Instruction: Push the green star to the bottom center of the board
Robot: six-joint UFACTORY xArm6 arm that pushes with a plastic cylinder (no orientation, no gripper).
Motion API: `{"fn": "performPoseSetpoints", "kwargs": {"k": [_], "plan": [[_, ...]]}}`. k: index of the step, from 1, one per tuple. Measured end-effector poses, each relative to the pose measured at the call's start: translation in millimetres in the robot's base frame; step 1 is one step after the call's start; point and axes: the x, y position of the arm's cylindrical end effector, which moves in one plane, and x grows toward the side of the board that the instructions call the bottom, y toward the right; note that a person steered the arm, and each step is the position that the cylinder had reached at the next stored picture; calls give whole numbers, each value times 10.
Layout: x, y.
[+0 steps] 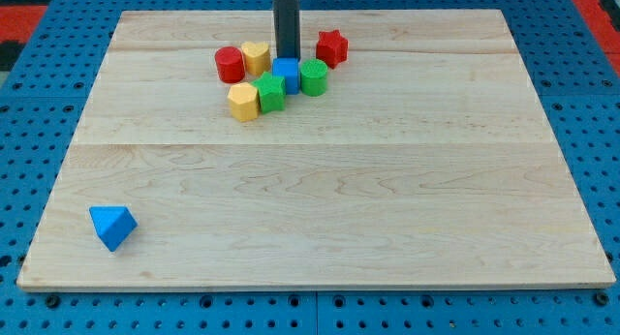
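Note:
The green star [270,92] lies in a tight cluster near the board's top centre. It touches a yellow hexagon [243,101] on its left and a blue cube [286,74] on its upper right. My tip [286,59] comes down from the view's top and stands right behind the blue cube, just above and to the right of the green star. The cube hides whether the tip touches it.
A green cylinder [313,76] sits right of the blue cube. A red cylinder [230,64] and a second yellow block [256,56] lie at the cluster's upper left. A red star [331,47] lies at the upper right. A blue triangle [112,226] lies at the wooden board's [387,228] bottom left.

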Motion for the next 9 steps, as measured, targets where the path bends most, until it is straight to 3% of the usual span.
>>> {"fn": "performPoseSetpoints", "kwargs": {"k": [2,3,4,5,8,9], "plan": [[780,-309],[1030,-463],[1014,-917],[1269,-800],[1277,-338],[1628,-125]]}}
